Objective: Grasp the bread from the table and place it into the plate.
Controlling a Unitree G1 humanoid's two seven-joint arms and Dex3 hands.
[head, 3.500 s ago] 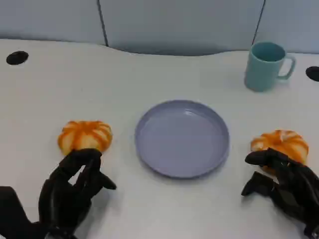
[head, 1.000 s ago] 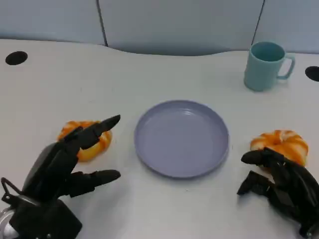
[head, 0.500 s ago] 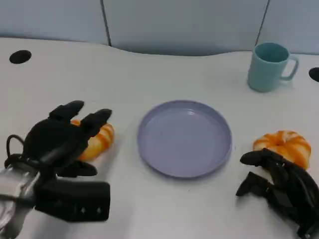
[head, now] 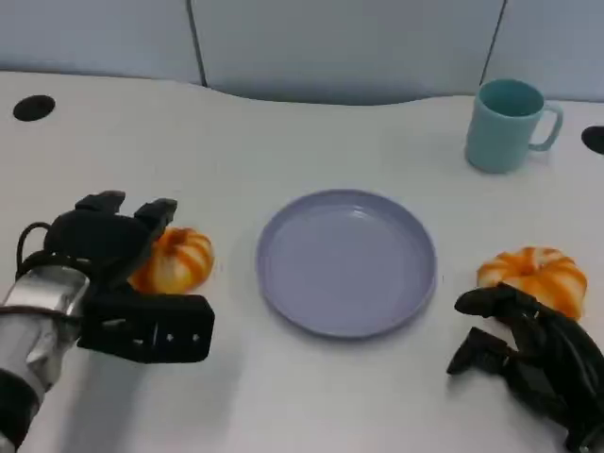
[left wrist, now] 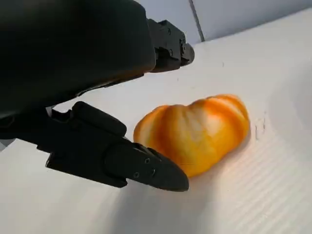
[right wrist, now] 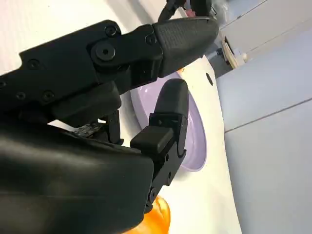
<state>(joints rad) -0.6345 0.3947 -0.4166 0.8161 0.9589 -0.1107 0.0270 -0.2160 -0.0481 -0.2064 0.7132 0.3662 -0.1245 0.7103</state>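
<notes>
Two orange, pumpkin-shaped breads lie on the white table. The left bread (head: 179, 260) sits left of the lavender plate (head: 346, 261), and my left hand (head: 106, 243) reaches over its left side with fingers spread. In the left wrist view the bread (left wrist: 195, 132) lies between the upper fingers (left wrist: 165, 41) and the thumb (left wrist: 141, 168), whose tip is right beside it; nothing is clamped. The right bread (head: 531, 274) lies right of the plate. Just in front of it, my right hand (head: 527, 357) rests with bent, parted fingers and holds nothing. The right wrist view catches the plate (right wrist: 197, 141) and the bread (right wrist: 160, 214).
A teal mug (head: 507, 113) stands at the back right, well behind the plate. Two dark round holes (head: 33, 108) sit in the tabletop near the far left and far right edges. A grey wall panel runs behind the table.
My left hand has swung forward and turned over the left bread, its fingers now reaching past the bread's left side. The right hand has stayed put.
</notes>
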